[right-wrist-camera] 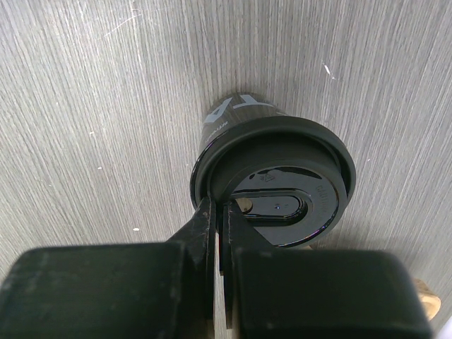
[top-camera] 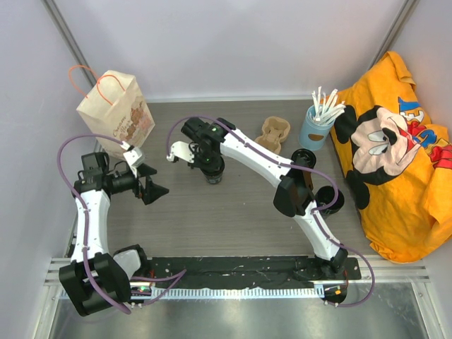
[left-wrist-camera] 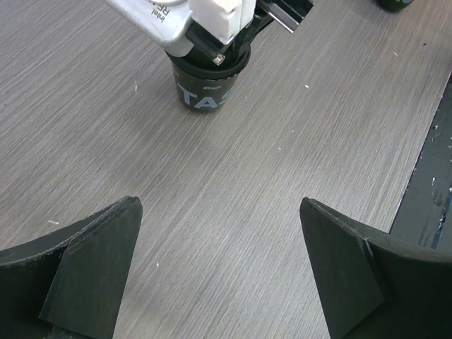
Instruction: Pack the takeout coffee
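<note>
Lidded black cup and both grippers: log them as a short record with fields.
right gripper: shut, pinching the lid rim of the lidded black cup
cup: upright on the table, white lettering on its side
left gripper: open, holding nothing, over the table
cardboard carrier: at the back, apart from the cup

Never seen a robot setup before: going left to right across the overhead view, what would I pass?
In order: paper bag, left gripper, takeout coffee cup, cardboard carrier, blue cup of stirrers, orange shirt.
</note>
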Motion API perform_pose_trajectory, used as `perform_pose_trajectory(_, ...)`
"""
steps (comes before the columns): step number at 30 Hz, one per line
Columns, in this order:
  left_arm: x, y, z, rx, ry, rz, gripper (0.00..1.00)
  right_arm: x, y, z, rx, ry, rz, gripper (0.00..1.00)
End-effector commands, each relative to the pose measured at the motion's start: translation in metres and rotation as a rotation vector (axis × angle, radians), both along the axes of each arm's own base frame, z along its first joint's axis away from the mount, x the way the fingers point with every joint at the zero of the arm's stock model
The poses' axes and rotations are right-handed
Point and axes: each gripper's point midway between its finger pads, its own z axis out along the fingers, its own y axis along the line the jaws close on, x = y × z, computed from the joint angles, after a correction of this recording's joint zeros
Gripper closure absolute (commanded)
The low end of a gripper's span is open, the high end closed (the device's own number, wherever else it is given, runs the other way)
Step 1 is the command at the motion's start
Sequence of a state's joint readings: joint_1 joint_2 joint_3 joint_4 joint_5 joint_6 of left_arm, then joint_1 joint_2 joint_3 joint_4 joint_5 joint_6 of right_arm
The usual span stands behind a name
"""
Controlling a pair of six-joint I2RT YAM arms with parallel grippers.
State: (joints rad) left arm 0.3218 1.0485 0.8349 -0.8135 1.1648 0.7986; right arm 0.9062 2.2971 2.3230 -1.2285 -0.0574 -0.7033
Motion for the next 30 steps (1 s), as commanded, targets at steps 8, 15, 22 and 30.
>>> perform_pose_trajectory(8,0.000,-0.001,0.012,-0.029,-0.048,-0.020,0.00,-0.003,0.002,0.032,0.054,-0.039,0.012,0.94)
perform_pose_trajectory(15,0.000,0.000,0.012,-0.036,-0.047,-0.015,0.00,-0.002,0.002,0.048,0.079,-0.074,0.010,0.94)
perform_pose_trajectory(22,0.000,0.001,0.013,-0.047,-0.048,-0.012,0.00,-0.002,-0.001,0.058,0.093,-0.091,0.009,0.94)
perform_pose_trajectory(30,0.001,0.003,0.014,-0.053,-0.047,-0.006,0.00,-0.009,-0.003,0.052,0.078,-0.053,0.022,0.94)
